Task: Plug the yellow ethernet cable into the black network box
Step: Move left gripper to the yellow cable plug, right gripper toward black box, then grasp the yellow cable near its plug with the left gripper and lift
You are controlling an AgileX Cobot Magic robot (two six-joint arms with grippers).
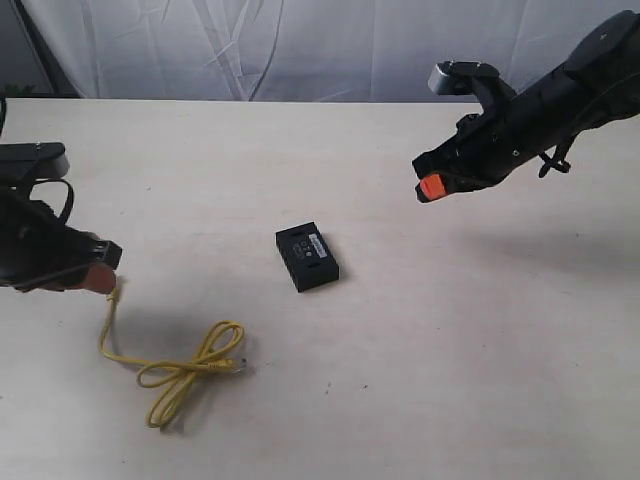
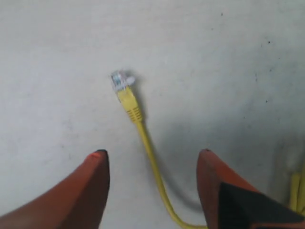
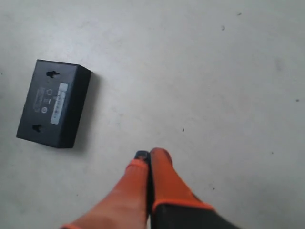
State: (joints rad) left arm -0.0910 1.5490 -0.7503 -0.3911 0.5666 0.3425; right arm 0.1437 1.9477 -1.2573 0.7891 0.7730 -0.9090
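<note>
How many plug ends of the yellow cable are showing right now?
2. One plug lies just ahead of the left gripper; the other plug sits at the loose loops of the yellow ethernet cable. Neither is hidden.

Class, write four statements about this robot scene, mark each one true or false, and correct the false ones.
1. The yellow ethernet cable is plugged into the black network box. False: the cable lies apart from the box on the table.
2. The left gripper is open over one end of the cable. True.
3. The right gripper holds the box. False: it is shut on nothing, away from the box.
4. The box lies with its white label facing up. True.
</note>
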